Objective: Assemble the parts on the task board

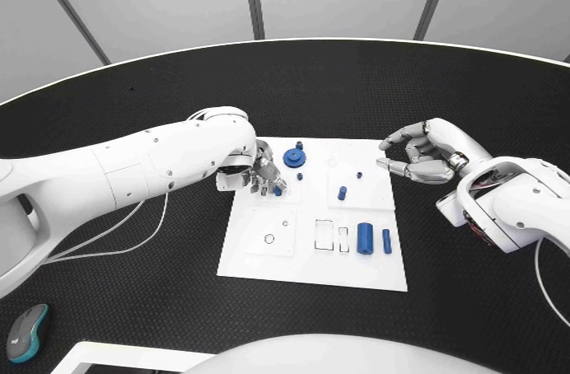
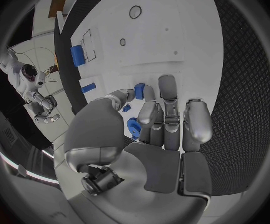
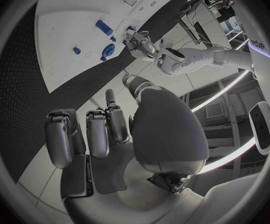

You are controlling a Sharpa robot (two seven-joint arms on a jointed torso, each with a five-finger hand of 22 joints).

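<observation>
The left hand (image 1: 252, 175) pinches a small blue part (image 2: 139, 90) at its fingertips (the right hand (image 1: 422, 156) curls on nothing), and the part could slip out if the pinch loosens.

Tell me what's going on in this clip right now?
The robot is assembling small blue parts on the white task board. Its left hand is down on the board's far-left area, fingertips at a small blue piece beside a blue gear-like part. Whether it grips the piece is unclear. The right hand hovers off the board's right edge, fingers curled, holding nothing. Two blue cylinders lie near the board's front right.
</observation>
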